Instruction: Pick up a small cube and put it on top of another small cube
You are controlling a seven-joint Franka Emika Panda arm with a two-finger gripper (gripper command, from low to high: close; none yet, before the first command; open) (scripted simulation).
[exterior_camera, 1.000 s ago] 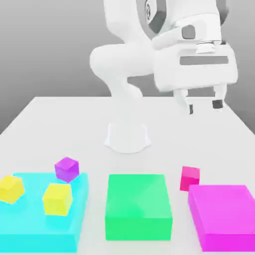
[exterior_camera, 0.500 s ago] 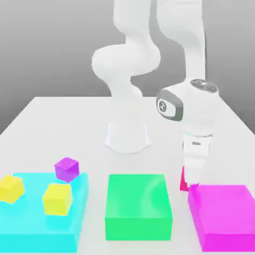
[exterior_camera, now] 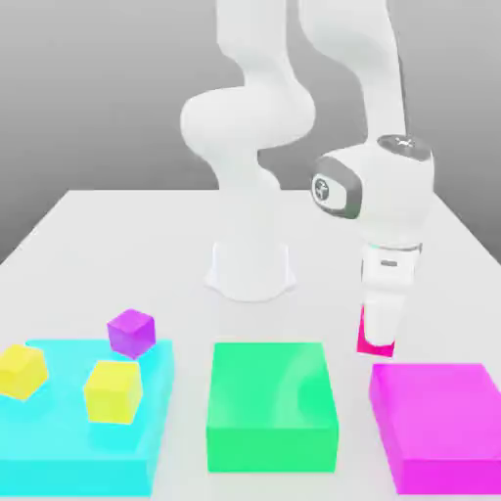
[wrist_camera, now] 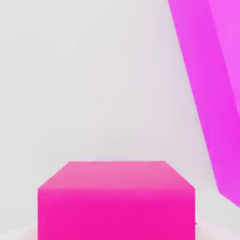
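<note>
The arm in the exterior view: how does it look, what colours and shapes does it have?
The arm is glossy white, built of thick rounded segments on a round white base. Its wrist carries a dark grey round cap with a small mark. The gripper body is white and narrow. No cables show.

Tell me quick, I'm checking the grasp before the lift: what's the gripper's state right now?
Gripper: closed on the small pink cube, beside the large magenta block.
</note>
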